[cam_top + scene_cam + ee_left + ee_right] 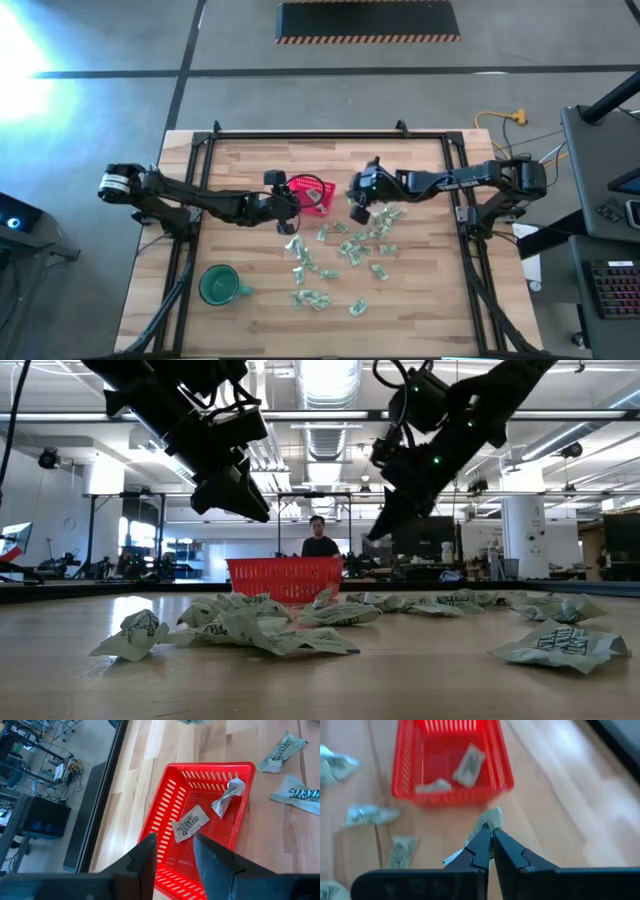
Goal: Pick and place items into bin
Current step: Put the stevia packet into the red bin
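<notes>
Wood table (420,310): red basket (165,820) holds two wrapped pieces (190,822).

Bright overhead light fills the room; in the low view the ceiling fixtures (322,382) blow out to white, and both arms read as near-silhouettes against them. A strong glare patch (25,50) washes out the floor at the upper left of the high view. Shadows on the table (420,305) are soft and faint. The right wrist view is smeared by motion blur, the red basket (451,787) and wrappers soft-edged. The left wrist view is sharp.
</notes>
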